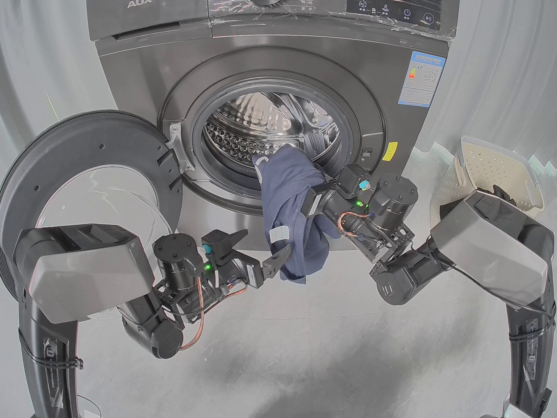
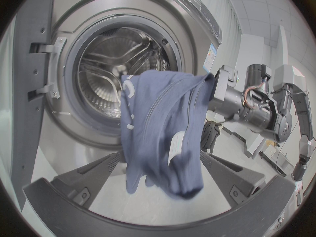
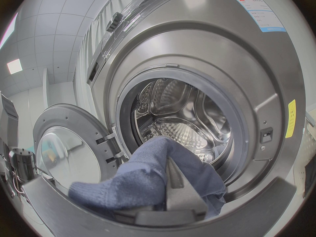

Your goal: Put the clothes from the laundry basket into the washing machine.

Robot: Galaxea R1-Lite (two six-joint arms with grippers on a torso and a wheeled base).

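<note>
A dark blue garment (image 1: 293,210) hangs in front of the washing machine's (image 1: 174,76) round opening, its top edge above the drum's lower rim. My right gripper (image 1: 304,195) is shut on the blue garment (image 3: 144,178), which drapes over its fingers (image 3: 179,188). My left gripper (image 1: 268,256) stands open just below and left of the hanging cloth. From the left wrist, the garment (image 2: 164,129) dangles between the spread fingers (image 2: 233,178) without being pinched. The steel drum (image 3: 184,116) looks empty. The cream laundry basket (image 1: 499,172) stands at the right, behind my right arm.
The machine's round door (image 1: 87,169) is swung fully open to the left, beside my left arm. Pale floor (image 1: 325,343) lies in front of the machine. A white curtain (image 1: 510,59) hangs behind.
</note>
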